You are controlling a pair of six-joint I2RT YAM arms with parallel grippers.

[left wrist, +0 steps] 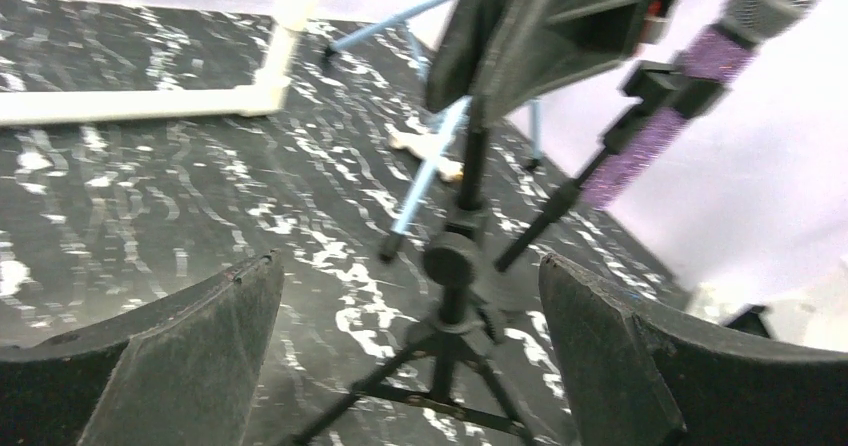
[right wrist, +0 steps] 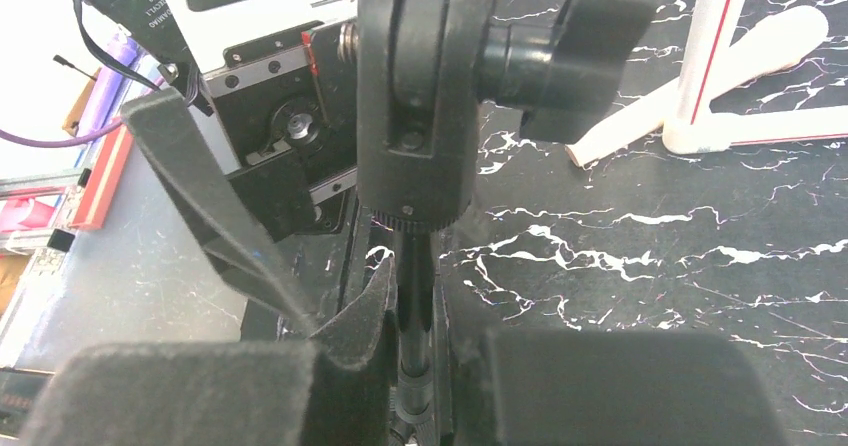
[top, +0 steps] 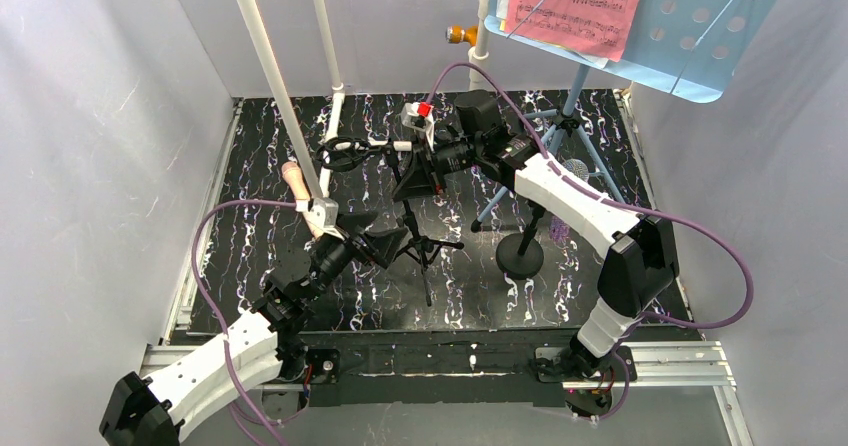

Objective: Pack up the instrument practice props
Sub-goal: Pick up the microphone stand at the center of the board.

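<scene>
The right gripper (right wrist: 415,364) is pinched on the thin pole of the black tripod mount (top: 424,249), just under its clip head (right wrist: 415,96). The left gripper (left wrist: 410,296) hangs on the tripod's near-left side with its fingers spread wide, holding nothing, the tripod's hub framed between them.

The tripod stands upright among the other props. The round-base mount (top: 520,257) carrying the glittery purple microphone (left wrist: 655,131) is just to its right. The light-blue music rack (top: 700,36), with a pink sheet-music page (top: 575,6) on it, rises behind the tripod, its legs reaching close. The pink microphone (top: 292,178) lies to the tripod's far left.

The likely trouble is the narrow pinch: the pole could slip or twist if lifted off-centre. Swinging legs could then catch the round-base mount and topple the microphone, or hook the rack's legs. The left fingers, closing carelessly, could also shove the tripod sideways.
</scene>
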